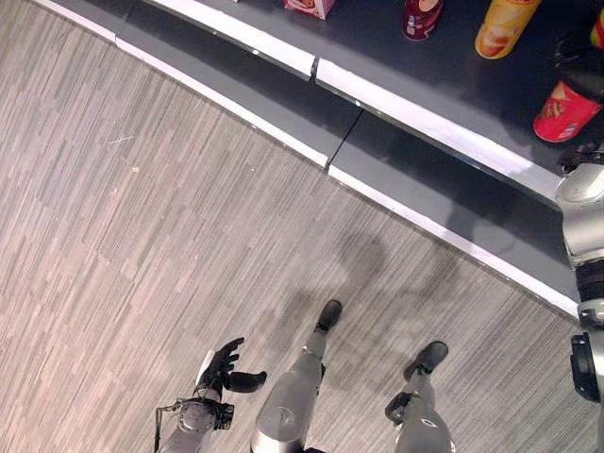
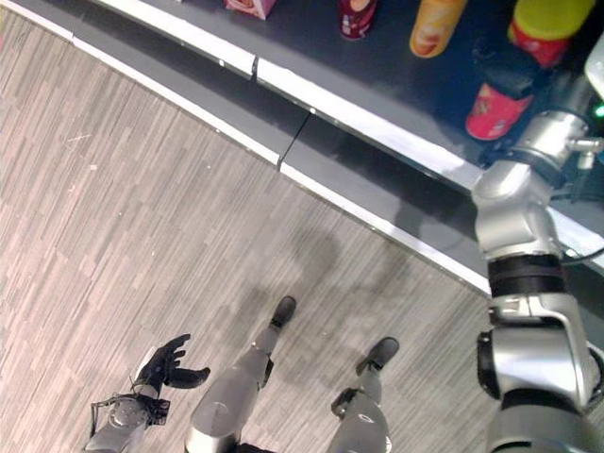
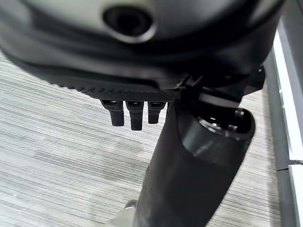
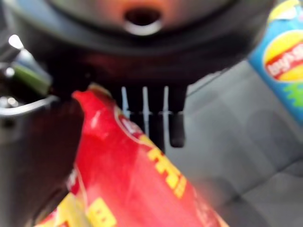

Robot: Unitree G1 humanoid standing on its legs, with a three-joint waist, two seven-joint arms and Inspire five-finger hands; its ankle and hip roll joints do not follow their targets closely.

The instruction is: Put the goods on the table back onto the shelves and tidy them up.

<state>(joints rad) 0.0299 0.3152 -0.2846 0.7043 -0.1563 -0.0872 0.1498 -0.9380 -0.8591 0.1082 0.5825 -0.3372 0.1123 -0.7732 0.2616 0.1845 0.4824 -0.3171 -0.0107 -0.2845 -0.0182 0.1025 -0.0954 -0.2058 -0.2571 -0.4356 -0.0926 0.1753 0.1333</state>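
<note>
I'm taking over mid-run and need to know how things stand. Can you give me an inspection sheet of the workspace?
Surface: dark shelf with a white front edge, and a lower tier below it.
Job's things: pink box, dark red canister and orange canister stand on the shelf. The red canister is tilted, at the right hand. A blue canister is close by.
Clutter: nothing seen.
Hands: the left hand hangs low over the floor, open and holding nothing. The right hand is on the red canister; it is closed and holding it.
Cables: nothing seen.
Surroundings: wood-grain floor in front of the shelf.
</note>
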